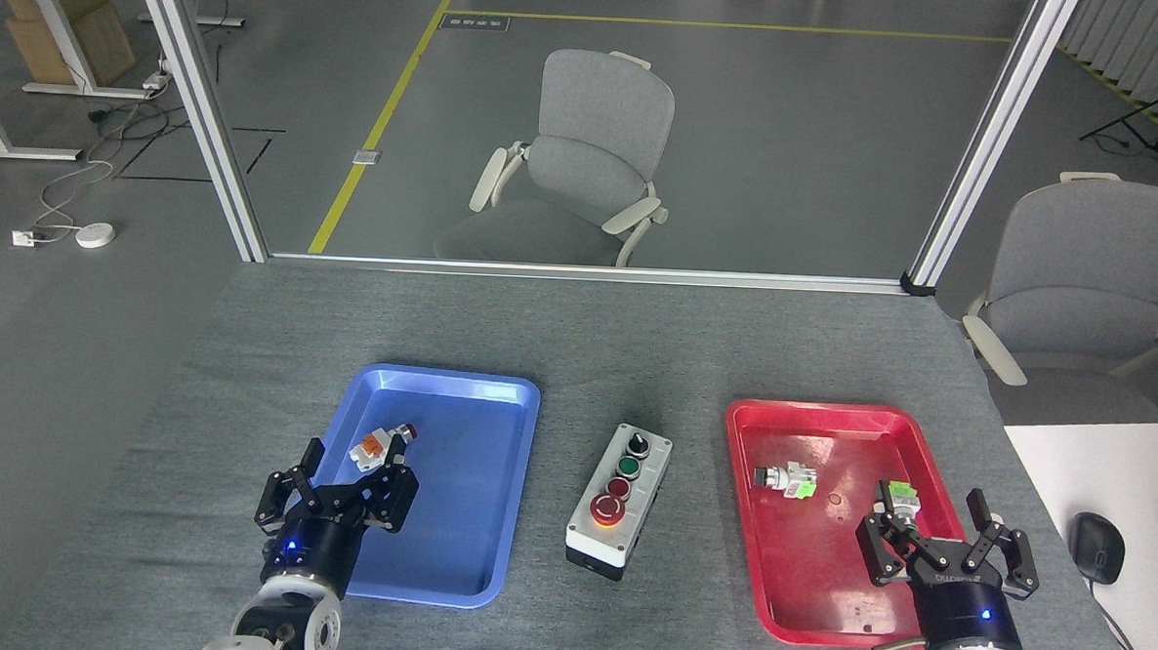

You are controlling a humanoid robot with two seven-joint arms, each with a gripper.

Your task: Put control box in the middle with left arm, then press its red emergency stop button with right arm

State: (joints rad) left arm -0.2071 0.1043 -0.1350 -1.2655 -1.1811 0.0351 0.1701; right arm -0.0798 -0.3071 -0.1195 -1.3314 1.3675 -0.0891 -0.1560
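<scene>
The left pincer (353,467) hangs with its fingers spread wide and empty over the near left edge of the blue tray (491,546), its tips just short of a small orange-and-white push-button part (378,443) lying in that tray; the right pincer (942,526) is likewise spread wide and holds nothing, poised over the near right corner of the red tray (791,627), close to a green-bodied button part (902,497) (a second loose part (785,480) lies further left in the same tray); between the two trays, on the bare grey worktop (579,335), sits the control box (620,500), touched by neither pincer, standing flat and slightly askew; its red emergency stop button (607,508) is at the near end, with the smaller dark-red button, green button and black knob lined up behind it.
</scene>
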